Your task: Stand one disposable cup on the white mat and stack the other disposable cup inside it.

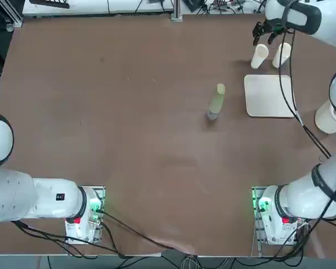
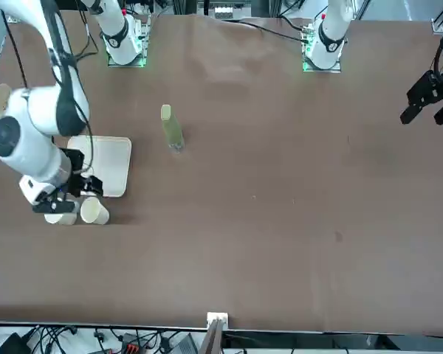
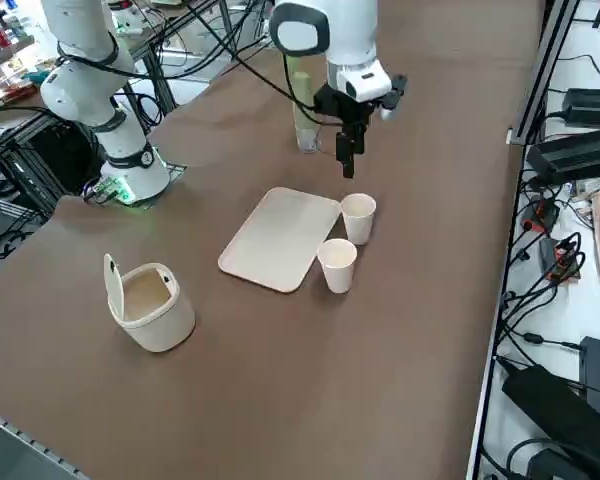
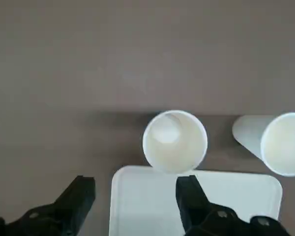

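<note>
Two disposable cups (image 3: 358, 218) (image 3: 337, 265) are seen upright on the brown tabletop (image 1: 129, 140), side by side and just off the far edge of the white mat (image 3: 279, 237), which is lying bare. The right pincer (image 3: 346, 152) is held above them with its fingers spread and nothing between. A greenish bottle (image 1: 216, 102) is standing upright nearby, and a lidded cream container (image 3: 150, 303) is set well apart.

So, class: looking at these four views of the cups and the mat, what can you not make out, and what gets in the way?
- Front view: one cup is partly hidden by the right gripper, which is open.
- Wrist view: the second cup and the white mat are cut off by the picture's edges.
- Top view: the lidded tub is partly covered by the right arm.
- The bottle: its label is too small to read in any view.
</note>
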